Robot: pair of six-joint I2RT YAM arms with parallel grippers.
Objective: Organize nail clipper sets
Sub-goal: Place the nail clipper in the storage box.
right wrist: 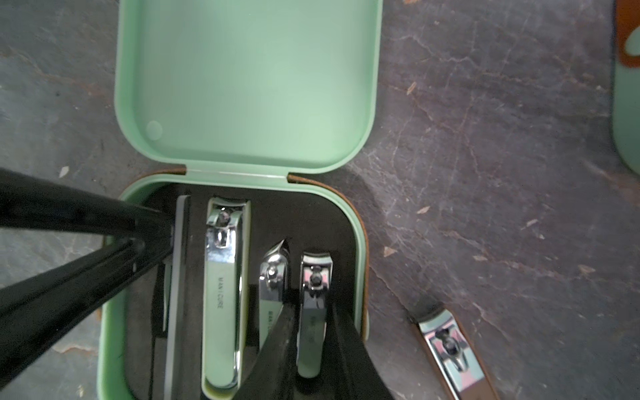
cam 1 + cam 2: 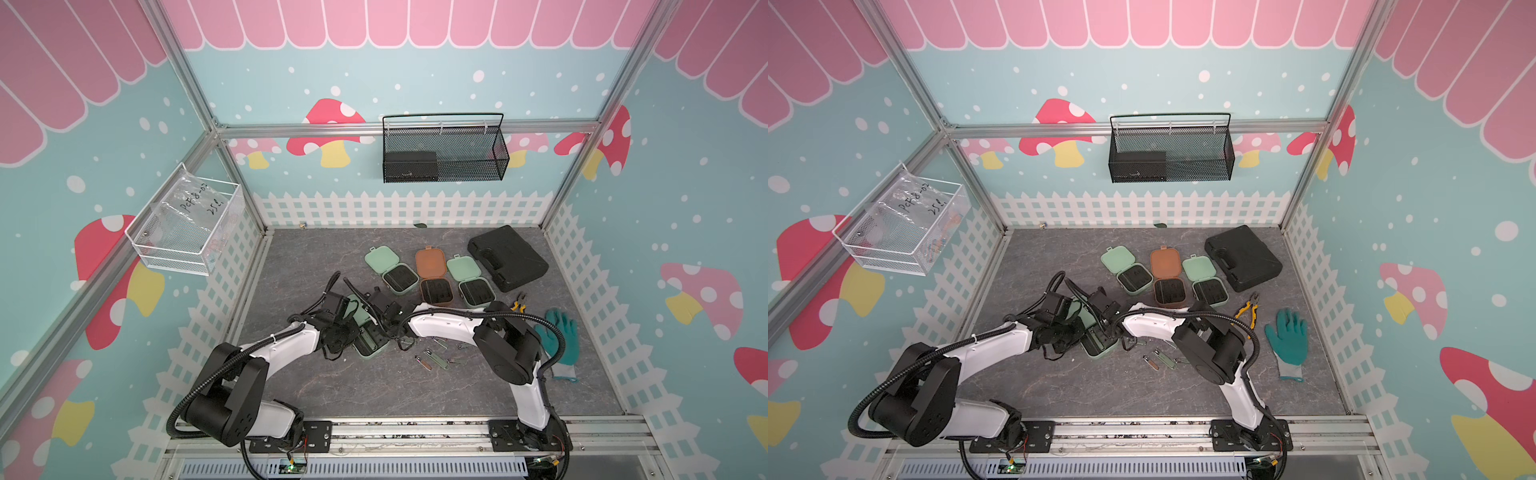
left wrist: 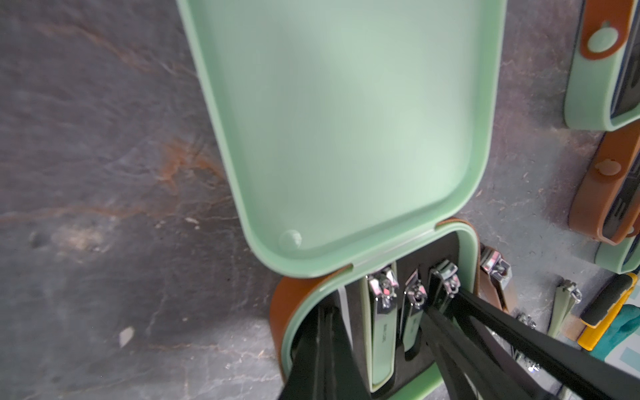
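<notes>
Slotting step: right gripper [image 1: 314, 308], jaws narrow astride the small clipper [image 1: 313, 277] seated in the end slot of the open mint case [image 1: 242, 86], grip uncertain; left gripper [image 1: 156, 233], jaws closed, apparently braces the opposite side; next, a clean vertical withdrawal.

Open case [image 1: 242, 86]: mint green, brown band, black insert [image 1: 277, 214]. Clippers [image 1: 221, 294] inside: chrome on mint. Loose clipper [image 1: 450, 349]: chrome on brown. Table [image 1: 485, 138]: grey, marbled, rust veins. Glove [image 2: 561, 332], 3 o'clock on the table in a top view: teal, grey cuff. Tool case [image 2: 509, 257], 2 o'clock: black.
</notes>
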